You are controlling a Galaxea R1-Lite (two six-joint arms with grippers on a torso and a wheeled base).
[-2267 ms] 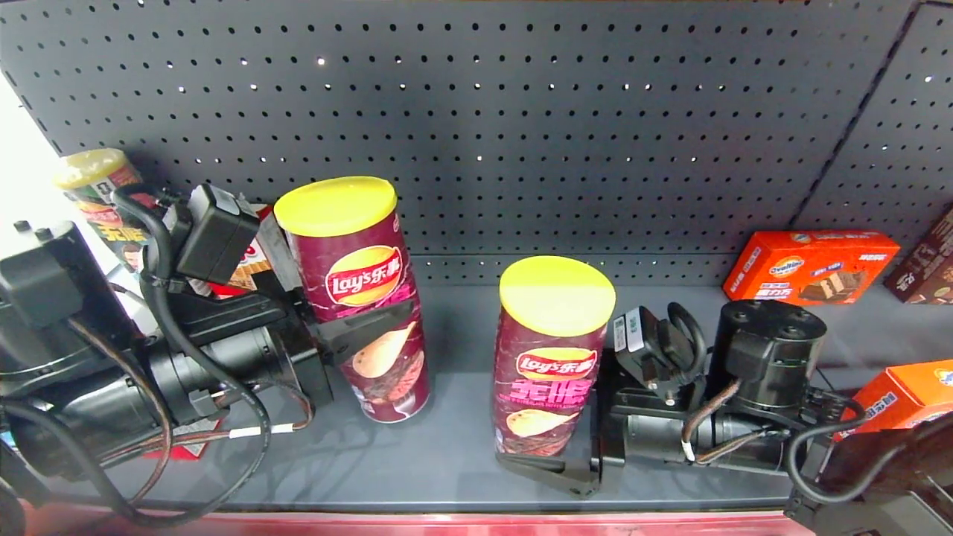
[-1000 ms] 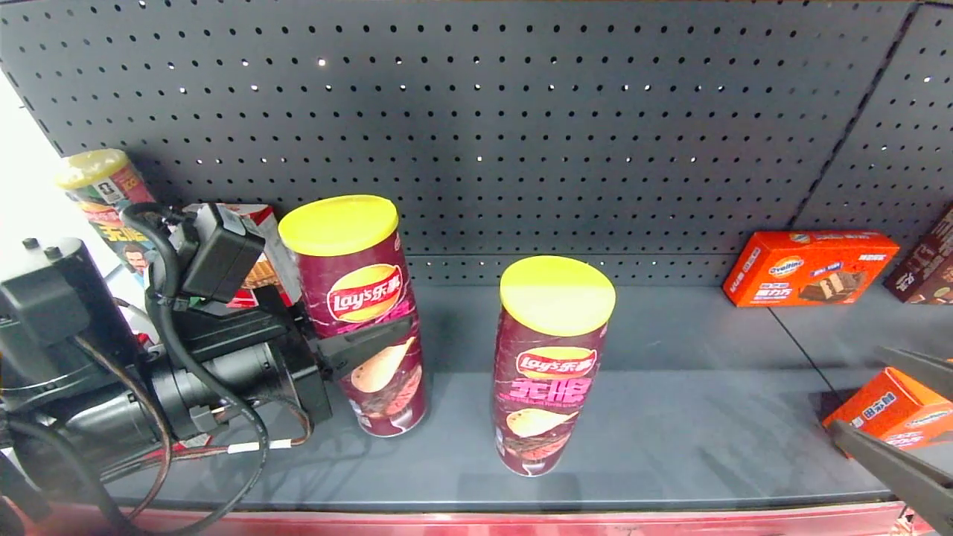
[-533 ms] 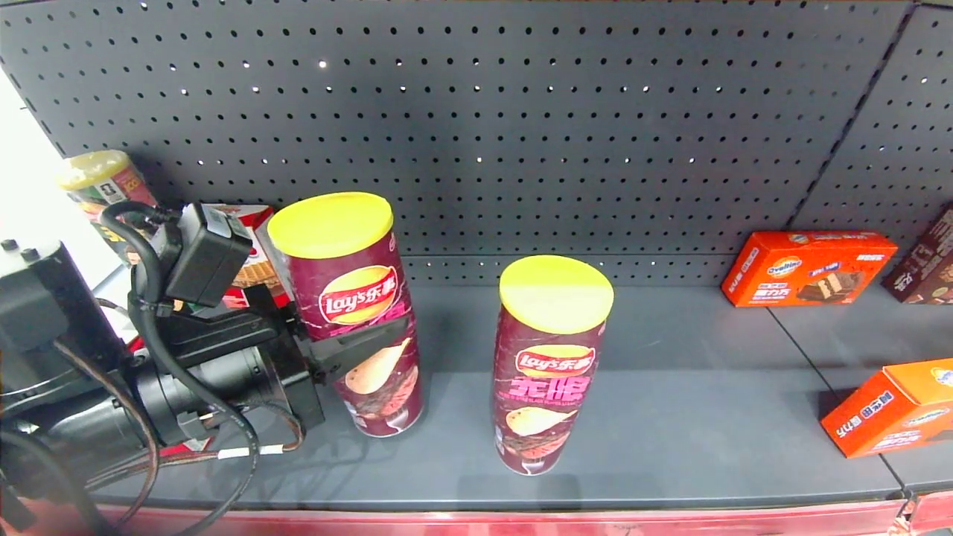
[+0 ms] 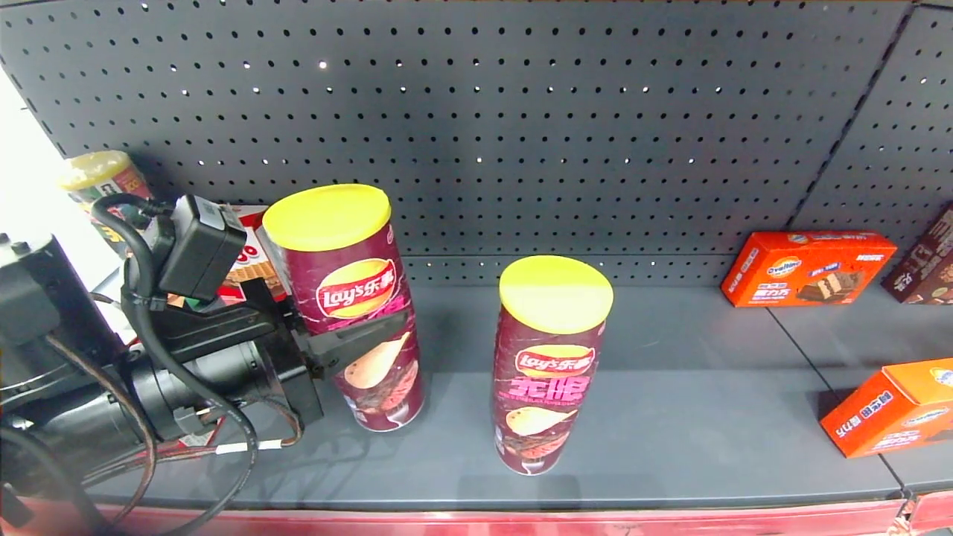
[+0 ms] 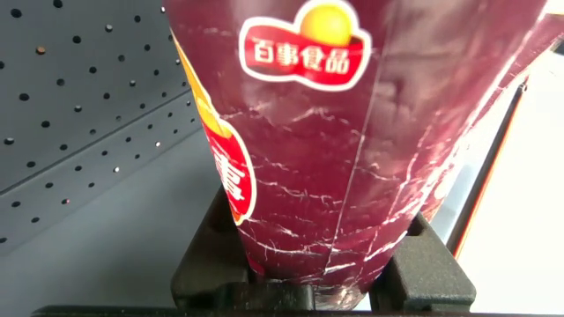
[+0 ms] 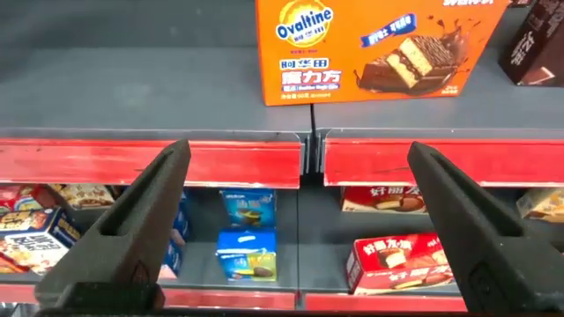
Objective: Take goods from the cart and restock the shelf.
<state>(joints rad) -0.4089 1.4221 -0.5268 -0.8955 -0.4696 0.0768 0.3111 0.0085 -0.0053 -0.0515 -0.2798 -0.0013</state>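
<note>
Starting nearest: note right gripper (image 6: pixel 304 229) out in front of the red shelf lip (image 6: pixel 238 163), fingers spread wide, nothing between them. Expect no hazard here unless swung in toward the orange box (image 6: pixel 374 48) lying just behind that lip.

Proceeding to the shelf (image 4: pixel 670 424): check left gripper (image 4: pixel 350 324), clamped at mid-body on the held can (image 4: pixel 350 290) over the left front of the deck. Observe the lean, yellow lid tipped left and base angled toward the right. Contact between base and deck: not determinable.

- Do not open the fingers on a tilted can. Judged outcome: rocking, toppling, or rolling toward the lip.
- Level first, seat the base flat, then let go.
- Avoid any sideways sweep toward the standing can (image 4: pixel 551 365), near on the right but apart. Tall and narrow, so judged easy to knock over.

Looking behind: mind the red-and-white box (image 4: pixel 249 238) close behind the left wrist. Guard against snagging it during withdrawal.

Farthest back: keep the lid short of the pegboard panel (image 4: pixel 521 149) to prevent a push-off tilt.
</note>
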